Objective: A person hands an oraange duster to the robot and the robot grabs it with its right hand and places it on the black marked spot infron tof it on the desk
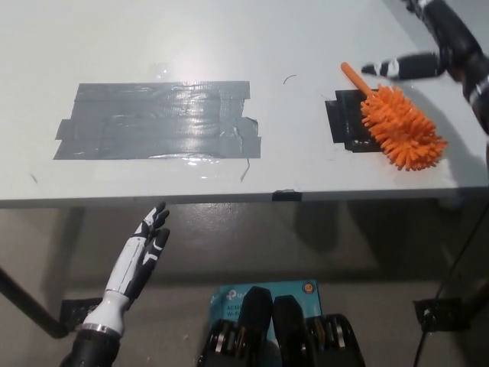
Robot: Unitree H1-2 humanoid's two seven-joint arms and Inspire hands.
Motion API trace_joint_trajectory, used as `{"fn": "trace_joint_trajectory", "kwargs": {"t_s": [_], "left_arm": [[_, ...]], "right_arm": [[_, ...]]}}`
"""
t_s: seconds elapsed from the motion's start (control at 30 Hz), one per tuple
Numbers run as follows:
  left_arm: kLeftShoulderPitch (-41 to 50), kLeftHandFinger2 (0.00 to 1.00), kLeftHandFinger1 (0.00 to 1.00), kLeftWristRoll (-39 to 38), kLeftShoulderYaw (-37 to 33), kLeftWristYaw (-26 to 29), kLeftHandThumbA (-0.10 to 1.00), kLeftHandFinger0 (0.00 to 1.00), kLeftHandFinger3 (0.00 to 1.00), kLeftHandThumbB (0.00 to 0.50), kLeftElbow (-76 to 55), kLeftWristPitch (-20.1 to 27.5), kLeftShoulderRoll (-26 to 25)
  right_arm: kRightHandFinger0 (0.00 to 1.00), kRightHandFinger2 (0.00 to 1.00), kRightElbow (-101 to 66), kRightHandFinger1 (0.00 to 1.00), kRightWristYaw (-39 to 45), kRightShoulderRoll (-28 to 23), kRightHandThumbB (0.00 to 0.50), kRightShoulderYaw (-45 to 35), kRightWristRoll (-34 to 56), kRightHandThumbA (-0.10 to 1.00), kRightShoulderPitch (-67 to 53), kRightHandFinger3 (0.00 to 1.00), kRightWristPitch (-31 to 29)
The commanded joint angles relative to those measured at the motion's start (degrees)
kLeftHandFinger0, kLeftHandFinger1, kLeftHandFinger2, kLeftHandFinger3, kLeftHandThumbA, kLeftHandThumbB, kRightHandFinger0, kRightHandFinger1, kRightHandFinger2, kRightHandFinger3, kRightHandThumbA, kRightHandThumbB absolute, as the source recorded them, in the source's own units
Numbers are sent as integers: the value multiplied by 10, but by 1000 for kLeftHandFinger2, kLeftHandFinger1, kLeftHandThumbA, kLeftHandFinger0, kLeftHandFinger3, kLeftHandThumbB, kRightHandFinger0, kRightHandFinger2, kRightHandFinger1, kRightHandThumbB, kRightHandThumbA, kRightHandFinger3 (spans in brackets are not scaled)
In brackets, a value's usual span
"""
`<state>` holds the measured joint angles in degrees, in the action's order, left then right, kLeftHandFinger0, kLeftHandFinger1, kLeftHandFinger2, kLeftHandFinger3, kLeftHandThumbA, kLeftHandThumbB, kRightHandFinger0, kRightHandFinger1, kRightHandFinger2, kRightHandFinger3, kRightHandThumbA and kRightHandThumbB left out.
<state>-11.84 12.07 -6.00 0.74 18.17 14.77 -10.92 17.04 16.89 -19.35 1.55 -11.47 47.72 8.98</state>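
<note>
The orange duster (399, 122) lies on the white desk (229, 46) at the right side of the frame. Its fluffy head rests partly on the black marked spot (345, 121) and partly on the bare desk to the right of it. Its thin handle sticks up and to the left, past the top edge of the spot.

The black right hand (428, 53) is at the upper right of the frame, just above the duster and not touching it. It holds nothing. Part of it runs off the top edge, so I cannot tell if its fingers are spread or closed. The white left hand (144, 248) hangs at the lower left, below the desk edge, with fingers straight and apart, holding nothing.

The duster looks very light. The head is made of many soft, bendy spikes that would squash under a squeeze, so it is a mushy place to hold. The handle looks stiff and smooth, but it is thin and might slip. The best place to hold is likely where the handle meets the head. It does not look easy to break.

A big patch of gray tape (157, 121) sits on the desk at the left.
</note>
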Motion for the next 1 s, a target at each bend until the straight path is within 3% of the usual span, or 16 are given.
{"fn": "trace_joint_trajectory", "kwargs": {"t_s": [0.0, 0.1, 0.23, 0.4, 0.6, 0.7, 0.77, 0.87, 0.97], "left_arm": [[14, 1000, 1000, 1, -2, -5, 1000, 1000, 1000, 154, -7, 17, -1], [23, 1000, 1000, 1, -2, -1, 1000, 1000, 1000, 152, -1, 28, -2], [33, 1000, 1000, -2, -3, -2, 1000, 1000, 1000, 147, 5, 32, -1], [48, 1000, 1000, 6, -7, 0, 1000, 1000, 1000, 142, -2, 31, -1], [44, 1000, 1000, 3, -5, 2, 1000, 1000, 1000, 134, 6, 38, -1], [38, 1000, 1000, 2, -5, 1, 1000, 1000, 1000, 140, 9, 40, 0], [37, 1000, 1000, 6, -7, 1, 1000, 1000, 1000, 153, 8, 33, 1], [40, 1000, 1000, 4, -8, -1, 1000, 1000, 1000, 159, 8, 33, 3], [46, 1000, 1000, 0, -7, -3, 1000, 1000, 1000, 165, -1, 21, 5]], "right_arm": [[1000, 1000, -548, 1000, -13, -4, 366, -68, 86, 960, -178, 1000, 60], [1000, 1000, -583, 1000, -22, 18, 312, -48, 86, 963, -263, 1000, 31], [1000, 1000, -571, 1000, -31, 51, 333, -17, 83, 987, -348, 1000, -4], [1000, 1000, -463, 1000, -52, 100, 266, 12, 46, 925, -431, 1000, -62], [1000, 1000, -329, 1000, -67, 126, 254, 12, 13, 860, -433, 1000, -94], [1000, 1000, -248, 1000, -76, 136, 192, 14, -1, 770, -418, 1000, -118], [1000, 1000, -218, 1000, -75, 135, 181, 16, -4, 723, -415, 1000, -128], [1000, 1000, -195, 1000, -70, 129, 202, 24, -10, 746, -420, 1000, -125], [1000, 1000, -188, 1000, -62, 121, 191, 39, -26, 770, -422, 1000, -116]]}}
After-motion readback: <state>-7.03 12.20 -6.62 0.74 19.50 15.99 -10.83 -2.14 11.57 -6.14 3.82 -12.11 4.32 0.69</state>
